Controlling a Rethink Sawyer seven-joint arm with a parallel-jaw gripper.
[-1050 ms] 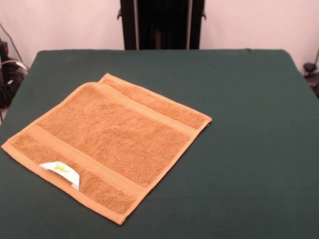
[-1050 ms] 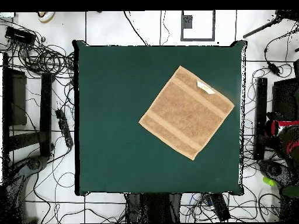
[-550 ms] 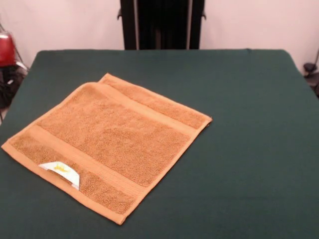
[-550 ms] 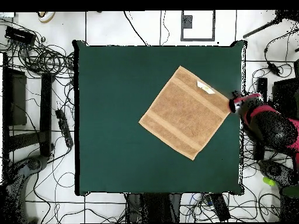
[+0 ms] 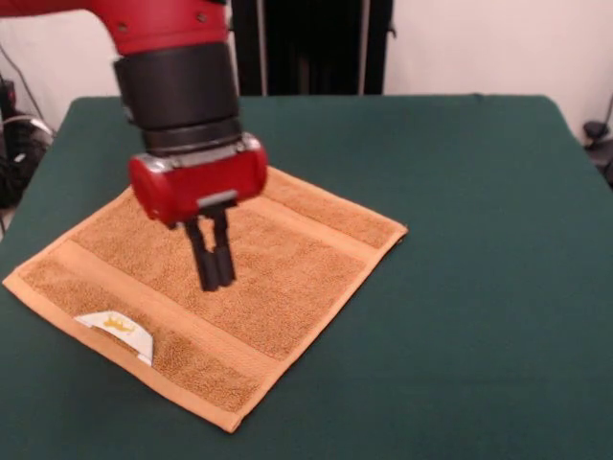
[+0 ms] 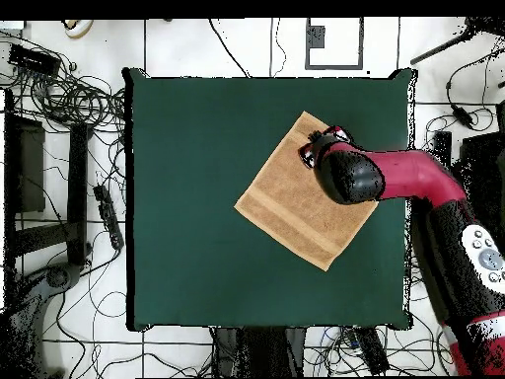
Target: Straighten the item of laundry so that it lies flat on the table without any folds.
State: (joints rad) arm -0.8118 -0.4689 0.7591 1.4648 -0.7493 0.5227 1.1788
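Hovering over a square orange-tan terry towel (image 5: 239, 287) – spread on the dark green felt table (image 5: 479, 240) – black fingers (image 5: 205, 259) hang pressed together, holding nothing; white tag (image 5: 120, 331) at the towel's hem.

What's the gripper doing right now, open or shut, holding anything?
Gripper: shut, fingers together, holding nothing, poised over the tagged side of the orange-tan hand towel; contact with the towel cannot be told.
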